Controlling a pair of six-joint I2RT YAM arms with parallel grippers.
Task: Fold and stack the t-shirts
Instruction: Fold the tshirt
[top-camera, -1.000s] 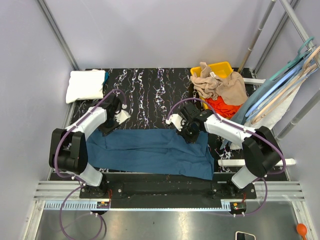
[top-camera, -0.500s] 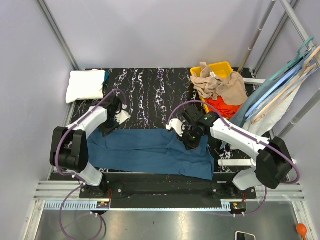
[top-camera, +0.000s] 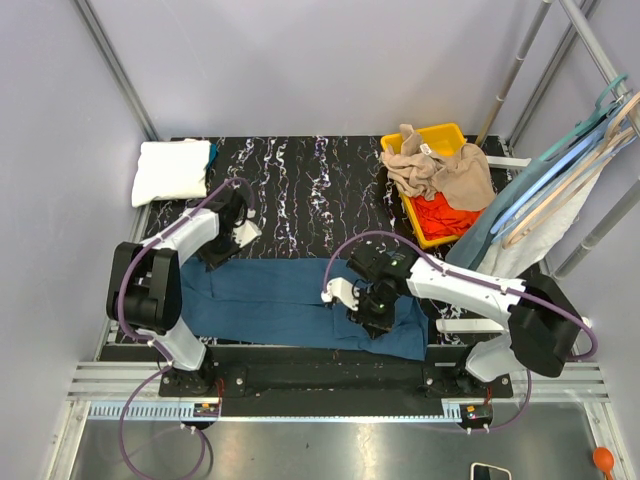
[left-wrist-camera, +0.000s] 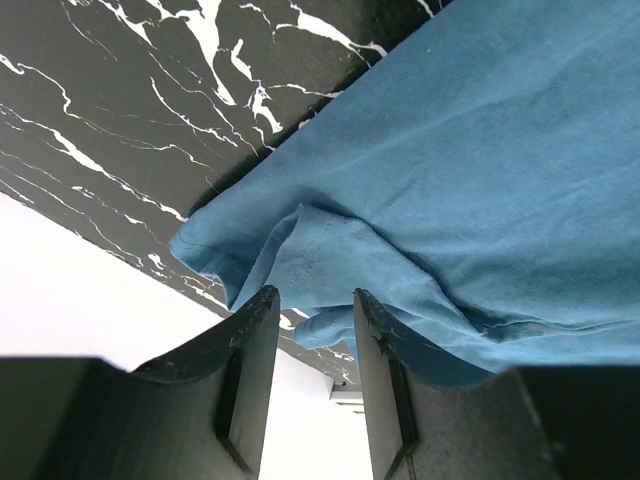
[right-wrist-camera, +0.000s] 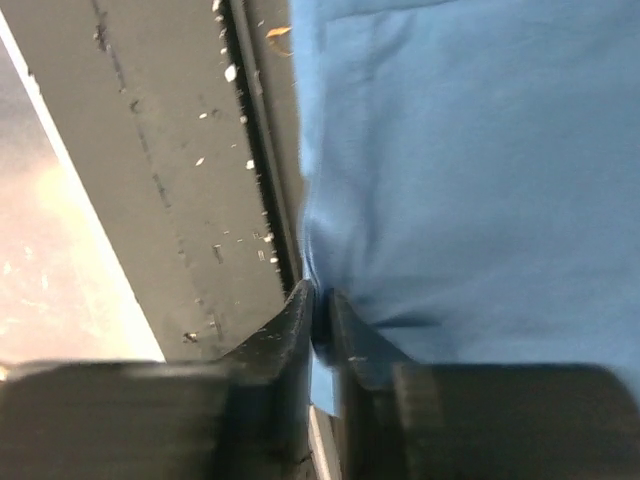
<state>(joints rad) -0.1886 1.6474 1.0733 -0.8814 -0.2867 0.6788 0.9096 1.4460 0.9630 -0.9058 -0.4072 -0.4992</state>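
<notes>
At the near hem, the right pincer is easing its grip on a thin ridge of the teal tee, and the rest of the cloth lies flat beyond its tips. Farther out and to its left, the left pincer hovers empty over the tee's bunched far-left corner with narrowly parted fingers.

The step looks like a lengthwise fold. The right pincer should open and release the hem where it is. The left one can stay still. The right grip is small and mid-hem, so it may slip and the ends may sag. A slow, low release would suit.

Beyond the left pincer lies a folded white tee. Beyond the right one, well apart, a bin holds tan and red tees.
</notes>
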